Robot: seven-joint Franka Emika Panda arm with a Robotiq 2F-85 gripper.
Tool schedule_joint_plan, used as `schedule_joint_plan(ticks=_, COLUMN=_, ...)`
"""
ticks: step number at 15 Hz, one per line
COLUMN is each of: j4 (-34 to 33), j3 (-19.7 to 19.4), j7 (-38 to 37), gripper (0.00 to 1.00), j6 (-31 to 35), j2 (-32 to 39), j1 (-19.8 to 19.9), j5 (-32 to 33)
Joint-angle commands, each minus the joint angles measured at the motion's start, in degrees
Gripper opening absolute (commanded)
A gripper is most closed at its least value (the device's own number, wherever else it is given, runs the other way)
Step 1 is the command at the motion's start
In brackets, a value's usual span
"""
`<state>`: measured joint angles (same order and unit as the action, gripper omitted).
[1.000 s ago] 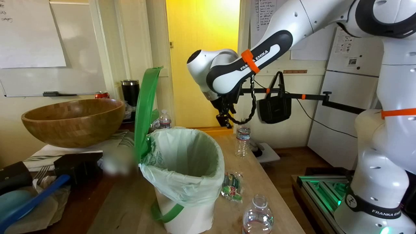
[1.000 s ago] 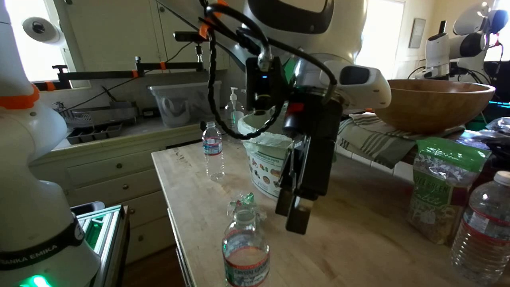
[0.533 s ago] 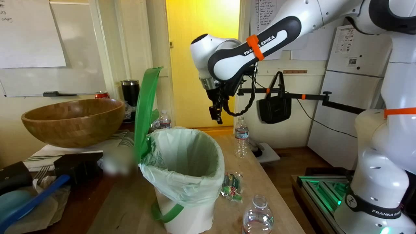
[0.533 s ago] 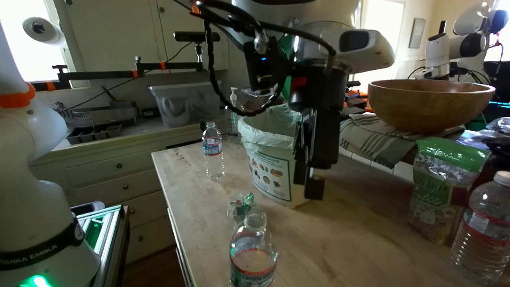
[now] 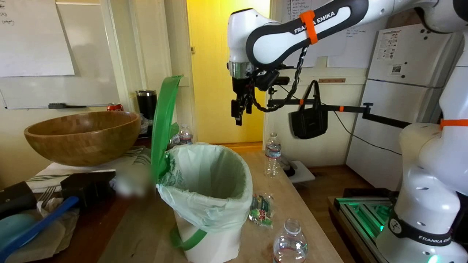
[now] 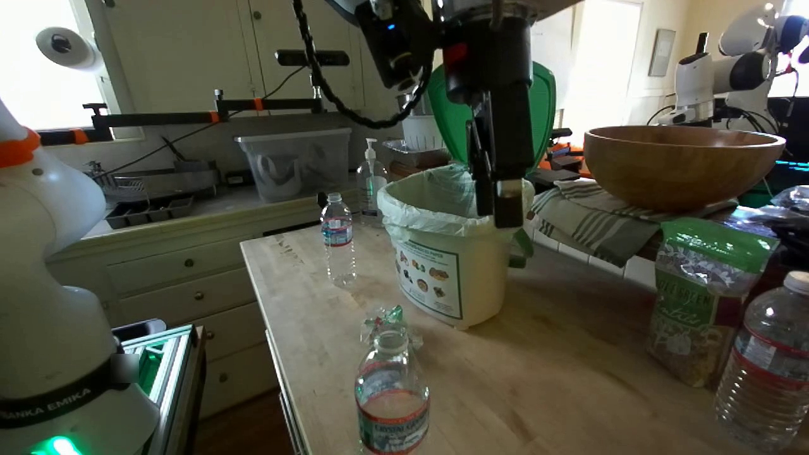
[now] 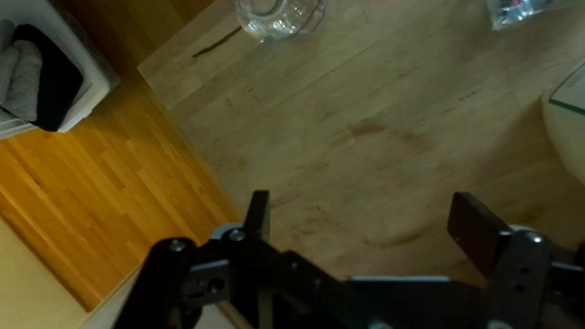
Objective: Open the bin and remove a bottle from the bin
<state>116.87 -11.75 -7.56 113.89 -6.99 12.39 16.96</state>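
The white bin stands on the table with its green lid raised; the bin also shows in an exterior view and at the wrist view's right edge. Its liner bag lines the rim; no bottle shows in the visible inside, the bottom is hidden. A clear bottle with a label stands upright on the table, outside the bin near a corner; it shows too in an exterior view and the wrist view. My gripper is open and empty, pointing down high above the table.
Another bottle stands near the table edge, with a crumpled wrapper beyond it. A third bottle and a green-topped food bag stand across the table. A wooden bowl rests on a cloth.
My gripper has risen and swung from tilted to pointing straight down, moving away from the clear bottle. That bottle rocked slightly and came back upright. The bin and its raised lid have not moved.
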Motion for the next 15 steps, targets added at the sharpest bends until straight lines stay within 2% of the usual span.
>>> schedule_joint_plan(ticks=1, j4=6.1, j3=0.2, j7=1.7, gripper=1.0, j6=4.4, j2=-7.0, j1=-0.5, j5=-3.8)
schedule_joint_plan(ticks=8, j4=12.5, j3=0.1, j7=6.0, gripper=1.0, j6=7.9, j2=-16.1, j1=-1.4, j5=-10.7)
schedule_joint_plan(ticks=15, j4=17.0, j3=0.5, j7=9.8, gripper=1.0, j6=7.5, j2=-22.5, j1=-2.7, j5=-14.4)
